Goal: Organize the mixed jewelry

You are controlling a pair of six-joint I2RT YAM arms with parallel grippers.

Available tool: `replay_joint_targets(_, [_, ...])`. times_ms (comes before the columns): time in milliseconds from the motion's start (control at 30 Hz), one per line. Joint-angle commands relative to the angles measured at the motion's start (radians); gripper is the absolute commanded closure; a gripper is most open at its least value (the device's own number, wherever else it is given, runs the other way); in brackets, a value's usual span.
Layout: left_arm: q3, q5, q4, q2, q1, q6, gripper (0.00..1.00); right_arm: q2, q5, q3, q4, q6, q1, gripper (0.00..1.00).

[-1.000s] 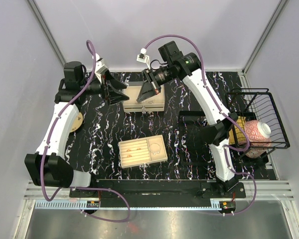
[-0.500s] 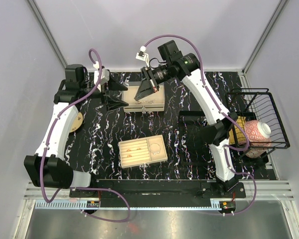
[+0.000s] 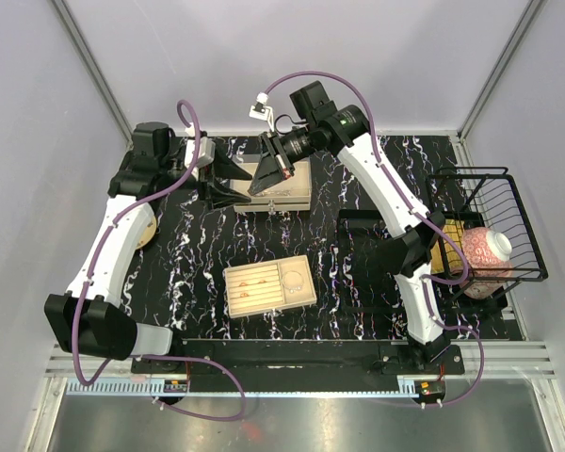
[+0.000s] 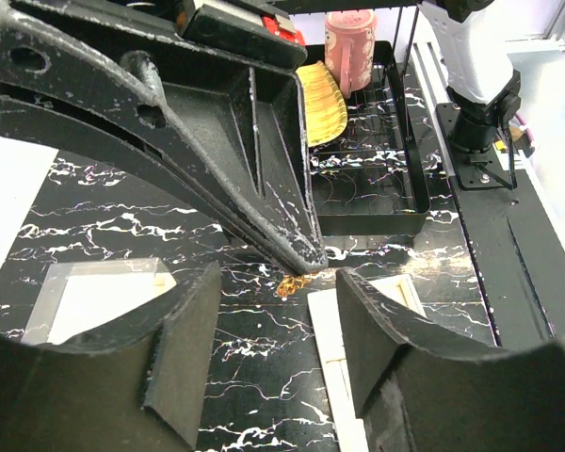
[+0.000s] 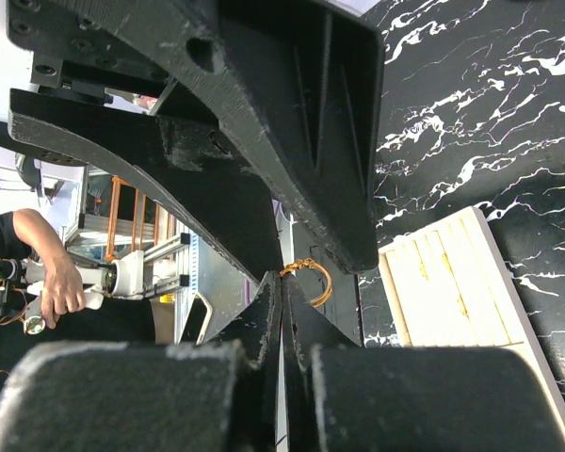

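Risk 1: drop. The gold piece [image 4: 290,283] is a small loop pinched only at the very tips of the right end effector [image 4: 301,260], whose fingers are closed on it with no gap showing. A knock against those tips, or an off-centre close by the left end effector [image 4: 275,285], could shake it loose. It would land on the black veined table [image 3: 358,273] or the rim of the far tray [image 3: 297,200]. I expect a piece that small to be hard to find and re-grasp on that pattern.

Risk 2: finger collision. Both wrist views show the two sets of fingers crowded together.

Risk 3: timing. This looks like a hand-over, and a right release before the left has a firm pinch gives the same drop.

Position: the piece is in mid-air, about over the far tray's left edge as far as the top view shows. In the left wrist view it hangs in the gap between the left fingers, roughly centred, just under the right tips. The left end effector is about half open and holds nothing. In the right wrist view the loop [image 5: 308,275] juts out beside the closed tips.

Other pieces [image 3: 254,285] lie in the near tray [image 3: 306,297].
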State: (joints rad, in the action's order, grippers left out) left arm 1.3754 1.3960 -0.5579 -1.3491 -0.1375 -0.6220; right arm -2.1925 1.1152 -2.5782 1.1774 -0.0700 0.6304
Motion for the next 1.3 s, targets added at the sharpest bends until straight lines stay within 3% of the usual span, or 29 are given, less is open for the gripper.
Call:
replay_joint_targets(0, [0.030, 0.058, 0.029, 0.034, -0.008, -0.053, 0.46, 0.073, -0.008, 0.000, -0.027, -0.013, 0.008, 1.00])
replay_joint_targets(400, [-0.001, 0.046, 0.033, 0.050, -0.013, -0.058, 0.57, 0.065, -0.011, -0.013, -0.024, -0.013, 0.008, 1.00])
replay_joint_targets(667, [-0.019, 0.005, -0.025, 0.047, -0.007, -0.134, 0.46, 0.074, -0.012, -0.010, -0.024, -0.010, 0.005, 1.00])
replay_joint_targets(967, [-0.021, 0.018, -0.030, 0.034, -0.004, -0.157, 0.45, 0.082, -0.006, -0.008, -0.024, -0.008, 0.003, 1.00])
replay_joint_targets(1267, [-0.010, 0.029, 0.038, 0.022, -0.008, -0.085, 0.56, 0.076, -0.002, -0.014, -0.027, -0.010, 0.003, 1.00])
